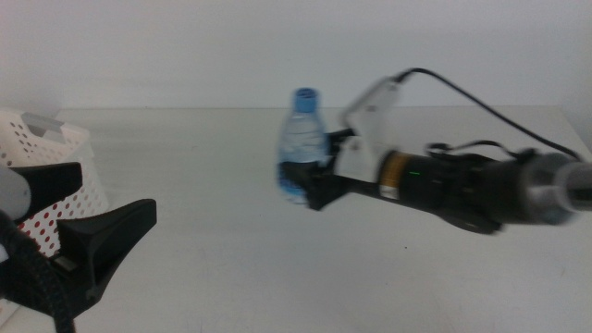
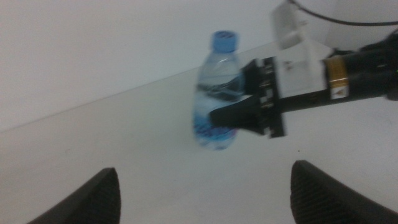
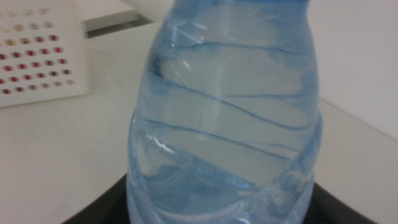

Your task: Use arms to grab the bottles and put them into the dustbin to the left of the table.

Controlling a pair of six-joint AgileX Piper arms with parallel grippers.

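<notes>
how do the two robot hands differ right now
The right hand is out over mid-table, its jaws closed around the water bottle; the left hand sits at the near left edge beside the dustbin, jaws spread wide and holding nothing. Both have dark forked jaws.

Lighting bright, even, diffuse across all three views; white table (image 1: pixel 231 231) and wall nearly blown out, the edge between them faint; shadows weak, only a soft patch on the table under the right pincer (image 1: pixel 310 178); that arm motion-smeared toward its wrist; water bottle (image 1: pixel 302 143) slightly soft in the middle and left wrist views, sharper in the right wrist close-up, with pale glare streaks on the plastic; dustbin (image 3: pixel 37 56) behind the bottle out of focus.
</notes>
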